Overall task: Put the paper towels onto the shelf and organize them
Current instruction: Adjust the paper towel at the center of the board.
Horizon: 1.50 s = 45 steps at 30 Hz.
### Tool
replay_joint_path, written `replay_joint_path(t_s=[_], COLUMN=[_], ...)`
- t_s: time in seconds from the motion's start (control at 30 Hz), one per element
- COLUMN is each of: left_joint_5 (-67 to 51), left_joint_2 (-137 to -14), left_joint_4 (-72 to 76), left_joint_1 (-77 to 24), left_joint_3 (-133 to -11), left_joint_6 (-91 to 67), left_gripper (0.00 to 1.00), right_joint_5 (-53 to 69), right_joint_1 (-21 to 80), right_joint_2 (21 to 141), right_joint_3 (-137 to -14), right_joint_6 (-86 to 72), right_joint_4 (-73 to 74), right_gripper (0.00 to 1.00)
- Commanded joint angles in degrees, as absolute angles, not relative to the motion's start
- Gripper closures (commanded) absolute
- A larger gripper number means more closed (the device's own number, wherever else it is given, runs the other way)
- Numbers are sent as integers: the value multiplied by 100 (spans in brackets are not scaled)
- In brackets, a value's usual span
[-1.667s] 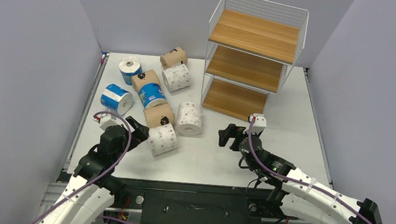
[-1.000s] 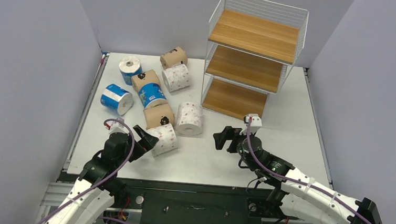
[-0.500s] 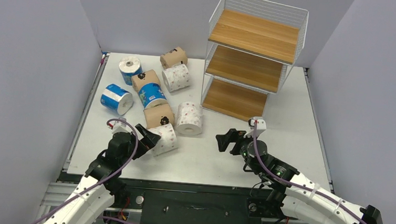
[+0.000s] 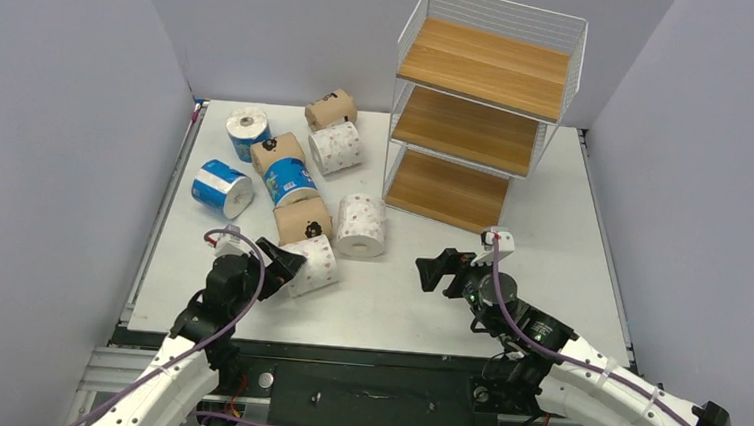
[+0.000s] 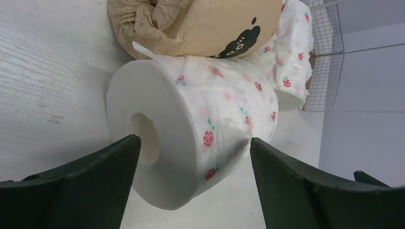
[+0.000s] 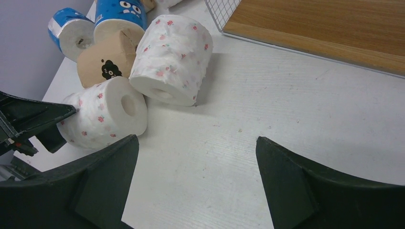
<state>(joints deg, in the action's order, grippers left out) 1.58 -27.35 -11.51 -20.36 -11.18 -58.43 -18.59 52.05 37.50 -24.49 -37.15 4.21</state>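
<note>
Grained white table (image 5: 47, 71), crinkly rose-printed cylindrical roll (image 5: 210, 129) between left fingers (image 5: 71, 191)

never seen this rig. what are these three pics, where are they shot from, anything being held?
Two robot arms are bolted at the near edge of a table. The wide picture comes from a fixed camera above and behind them; the other two from a camera on each wrist, the dark wedges being that arm's own fingers. Nine wrapped paper towel rolls lie on the left; a three-tier shelf stands far right, boards bare. The left gripper is open with a rose-dotted white roll between its fingers, not clamped. The right gripper is open over bare table, holding nothing.
</note>
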Motion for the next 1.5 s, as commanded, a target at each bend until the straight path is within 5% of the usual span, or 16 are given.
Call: replay_joint_path(t_s=[0.0, 0.23, 0.43, 0.7, 0.93, 1.47], left_joint_5=[0, -248, -346, -466, -537, -694], left_joint_2=[-2548, -2418, -2416, -2483, -2305, -2480], left_joint_4=[-442, -227, -91, 285, 354, 342], left_joint_1=[-1969, -1960, -1961, -1960, -1959, -1960], left_joint_3=[-1007, -926, -819, -743, -696, -940], left_joint_6=[-5869, -5812, -5826, -5862, -5897, -5719], left_gripper=[19, 41, 42, 29, 46, 67], right_joint_5=[-1992, -2016, -2034, -2033, -2055, -2076], right_joint_1=[5160, 5159, 5159, 5155, 5150, 5142], right_joint_2=[3645, 3686, 3684, 3658, 3592, 3596], right_joint_3=[-2392, -2394, -2363, -2334, -2299, -2375], right_joint_6=[-3770, -3757, -3756, -3749, -3759, -3714], right_joint_4=[440, 423, 415, 420, 438, 475], right_gripper=[12, 12, 12, 12, 12, 12])
